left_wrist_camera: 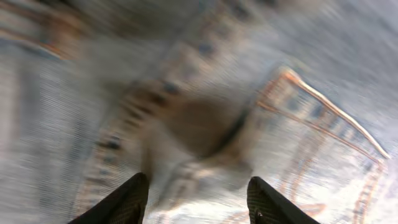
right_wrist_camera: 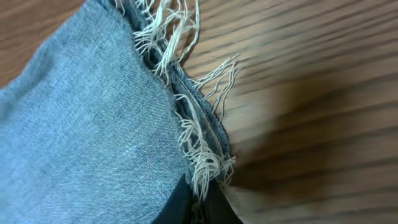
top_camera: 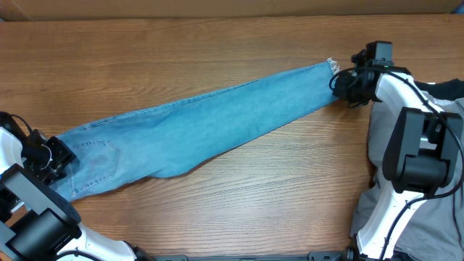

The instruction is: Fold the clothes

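Observation:
The light blue denim jeans [top_camera: 203, 123] lie folded lengthwise, stretched diagonally across the wooden table from lower left to upper right. The waist with a stitched back pocket [top_camera: 98, 156] is at the left; the frayed ankle hem [top_camera: 332, 67] is at the upper right. My left gripper [top_camera: 52, 161] is at the waist end; in the blurred left wrist view its fingers [left_wrist_camera: 198, 198] stand apart over denim and pocket stitching [left_wrist_camera: 323, 118]. My right gripper [top_camera: 341, 81] is shut on the frayed hem [right_wrist_camera: 186, 124], its fingers [right_wrist_camera: 200, 205] pinching the white threads.
The wooden table [top_camera: 275, 188] runs under everything. A grey cloth [top_camera: 442, 210] lies at the right edge beneath the right arm's base. The table's far edge meets a pale wall at the top.

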